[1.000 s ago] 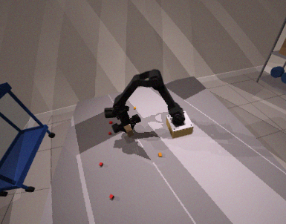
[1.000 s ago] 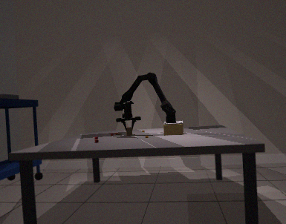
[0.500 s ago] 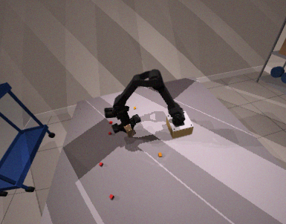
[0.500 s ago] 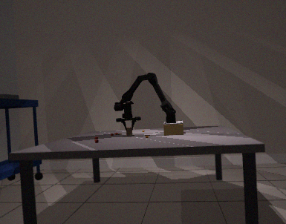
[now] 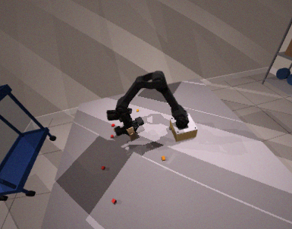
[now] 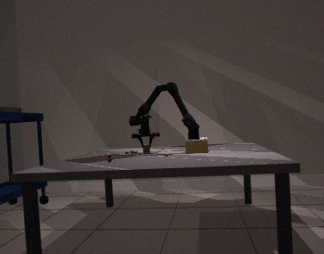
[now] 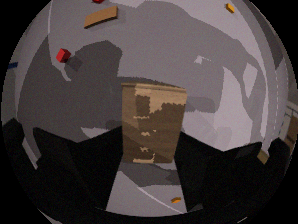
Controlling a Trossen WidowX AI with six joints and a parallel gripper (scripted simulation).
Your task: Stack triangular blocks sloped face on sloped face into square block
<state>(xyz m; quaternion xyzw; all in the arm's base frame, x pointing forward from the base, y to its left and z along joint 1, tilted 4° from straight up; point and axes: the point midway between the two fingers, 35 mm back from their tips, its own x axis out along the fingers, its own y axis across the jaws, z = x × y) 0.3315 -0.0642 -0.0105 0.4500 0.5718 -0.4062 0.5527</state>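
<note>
A wooden block (image 5: 131, 131) (image 6: 146, 149) (image 7: 154, 125) is between the fingers of my gripper (image 5: 130, 128) (image 6: 146, 145) (image 7: 149, 131), which is shut on it. In the wrist view its broad, nearly square face shows, with a narrow edge along its top. It is low over the table; whether it touches the table I cannot tell. Another wooden piece (image 7: 101, 17), apparently the other triangular block, lies apart on the table at the upper left of the wrist view. Its sloped face cannot be made out, and I cannot pick it out clearly in the top and exterior views.
Small red cubes (image 5: 103, 167) (image 7: 63, 55) lie scattered on the table, one near the other wooden piece. Small orange pieces (image 5: 163, 158) (image 7: 230, 8) lie on it too. The arm's base stands on a box (image 5: 186, 136) (image 6: 197, 146). A blue cart (image 5: 21, 159) stands beside the table.
</note>
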